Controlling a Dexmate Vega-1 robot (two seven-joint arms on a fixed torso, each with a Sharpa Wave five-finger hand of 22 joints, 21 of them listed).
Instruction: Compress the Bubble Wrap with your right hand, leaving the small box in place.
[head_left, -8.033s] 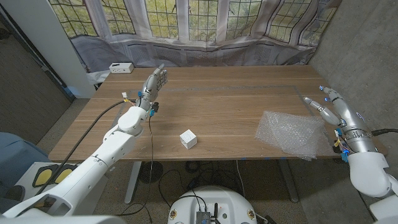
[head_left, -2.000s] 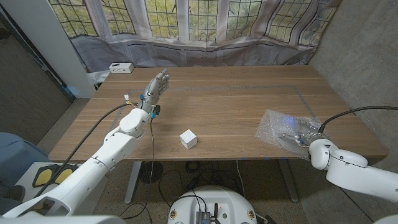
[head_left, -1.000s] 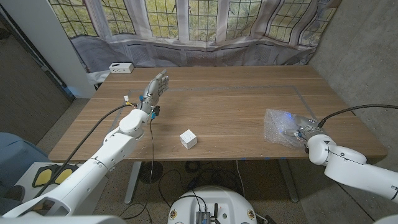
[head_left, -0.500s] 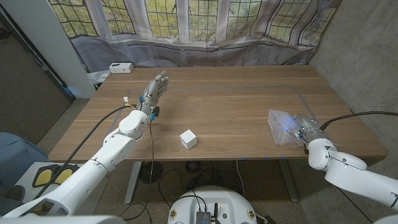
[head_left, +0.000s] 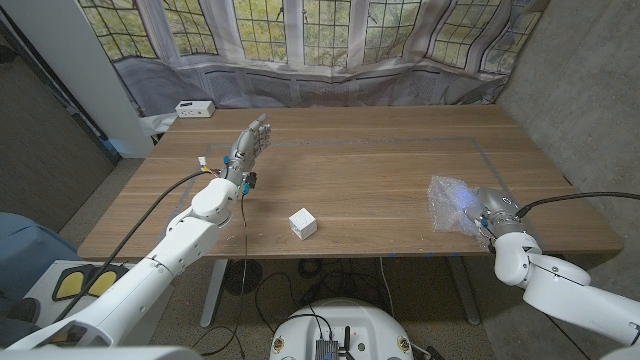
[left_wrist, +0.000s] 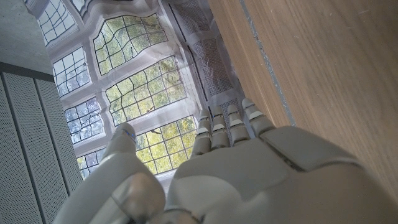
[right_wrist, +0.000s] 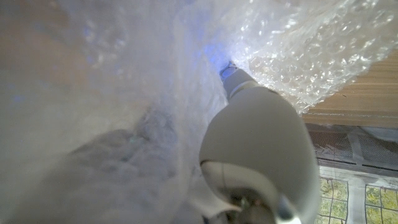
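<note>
right hand: the right hand (head_left: 492, 208) is down at the near right part of the wooden table (head_left: 380, 170), fingers closed into the bubble wrap (head_left: 452, 205) so it's bunched up in the grip. in the right wrist view the hand (right_wrist: 258, 146) is pretty much buried in the bubble wrap (right_wrist: 155, 81), with just a fingertip poking into the plastic and a blue glow on it.
bubble wrap: scrunched into a small clump near the table's right front edge, gathered against the right hand, with part of it lying on the wood on the side toward the table's middle. well apart from the box.
small box: the small white box (head_left: 303, 223) sits on the table near the front edge, about mid-table, between the two arms. neither hand is touching it.
left hand: the left hand (head_left: 251, 139) is held up over the far left part of the table, fingers straight and close together, holding nothing. the left wrist view shows the palm side of the hand (left_wrist: 249, 168) with fingers reaching toward the windows (left_wrist: 143, 93).
other stuff: a white power strip (head_left: 194, 108) sits at the far left corner, and a grey curtain (head_left: 330, 85) hangs under the leaded windows (head_left: 320, 30) behind the table.
</note>
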